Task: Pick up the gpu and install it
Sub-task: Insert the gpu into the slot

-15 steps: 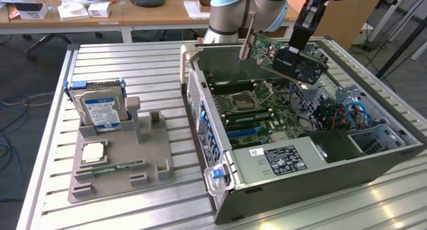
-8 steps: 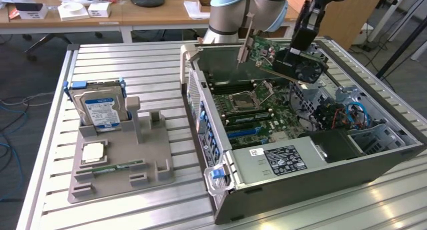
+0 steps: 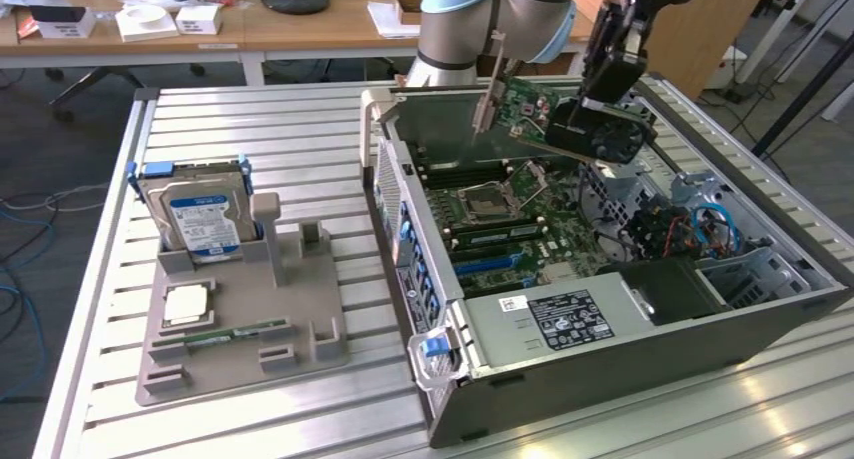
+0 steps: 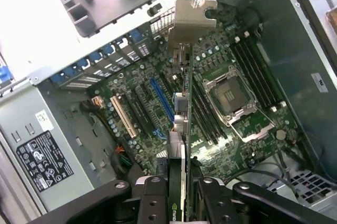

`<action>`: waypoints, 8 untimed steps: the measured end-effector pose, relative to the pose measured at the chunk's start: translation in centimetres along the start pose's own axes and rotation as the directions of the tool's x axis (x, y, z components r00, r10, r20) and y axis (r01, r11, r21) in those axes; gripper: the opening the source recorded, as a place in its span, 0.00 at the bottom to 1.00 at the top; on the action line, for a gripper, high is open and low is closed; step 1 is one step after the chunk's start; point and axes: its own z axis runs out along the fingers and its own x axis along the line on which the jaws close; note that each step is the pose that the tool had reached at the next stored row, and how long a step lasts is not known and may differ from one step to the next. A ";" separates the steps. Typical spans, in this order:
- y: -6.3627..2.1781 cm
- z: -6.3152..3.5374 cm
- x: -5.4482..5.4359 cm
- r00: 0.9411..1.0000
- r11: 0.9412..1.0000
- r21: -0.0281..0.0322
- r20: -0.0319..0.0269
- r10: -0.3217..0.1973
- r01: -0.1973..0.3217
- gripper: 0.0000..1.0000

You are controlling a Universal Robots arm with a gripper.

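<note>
gpu (image 3: 541,107): up in the air over the open case (image 3: 641,379), tilted, metal bracket at the exterior view's left end, not in any slot
gripper (image 4: 181,192): about half closed, clamped on the card's fan end, one finger each side
motherboard (image 3: 514,224): right underneath the card
hard drive (image 3: 200,214): standing in the grey holder (image 3: 307,309) on the table (image 3: 267,119), well apart from the case

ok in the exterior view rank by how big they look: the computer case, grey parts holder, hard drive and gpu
1. computer case
2. grey parts holder
3. hard drive and gpu: look about alike; the gpu is tilted and raised above the case, so unranked
</note>
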 end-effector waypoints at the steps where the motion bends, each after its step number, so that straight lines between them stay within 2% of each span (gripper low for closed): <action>1: 0.00 0.02 0.0 1.000 1.000 0.000 0.000 -0.015 0.015 0.26; 5: 0.00 0.08 0.0 0.997 0.997 0.001 -0.003 -0.074 0.074 0.26; 8: 0.00 0.12 0.0 0.993 0.993 0.001 -0.004 -0.118 0.118 0.26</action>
